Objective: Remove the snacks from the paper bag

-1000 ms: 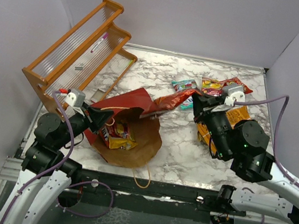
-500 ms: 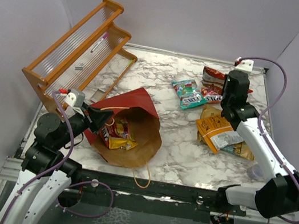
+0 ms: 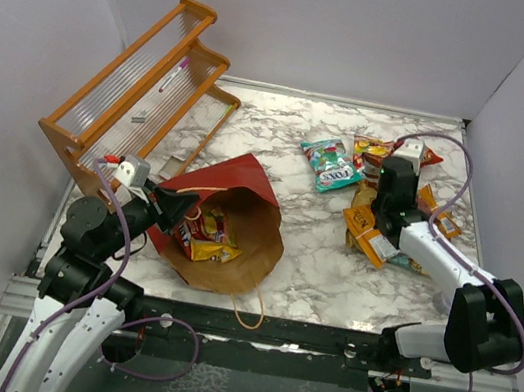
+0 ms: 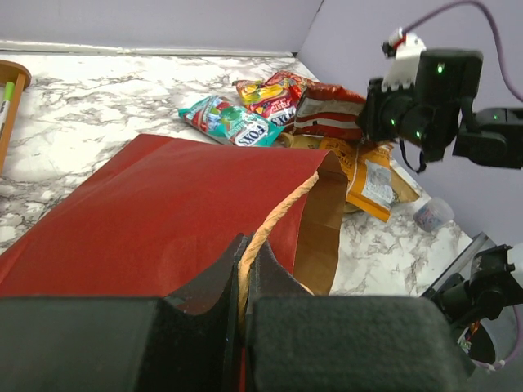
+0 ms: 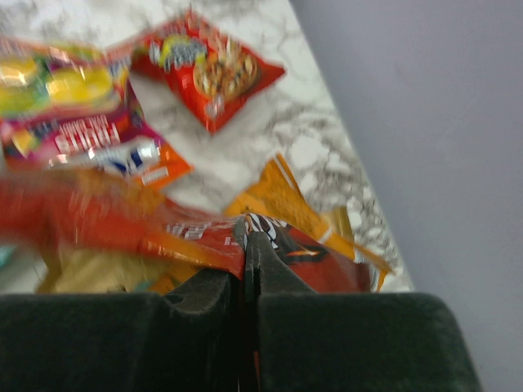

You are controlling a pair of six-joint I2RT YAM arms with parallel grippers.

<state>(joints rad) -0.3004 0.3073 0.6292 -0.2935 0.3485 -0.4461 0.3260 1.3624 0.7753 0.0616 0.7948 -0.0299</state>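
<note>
left gripper [image 4: 245, 247] pinches the paper bag [image 4: 147, 212] handle; outstretched right gripper [image 5: 245, 238] pinches a red packet [image 5: 194, 239]

High rear overview; two close, low wrist views; snack pile [image 3: 371, 154] common to all.

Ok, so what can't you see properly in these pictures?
Paper bag: top view, the packet inside covers any deeper snacks; left wrist view shows mostly its outside.
Red packet in the right gripper: right wrist view, blurred, writing unreadable.
Orange chip bag: top view, partly under the right arm.
</note>
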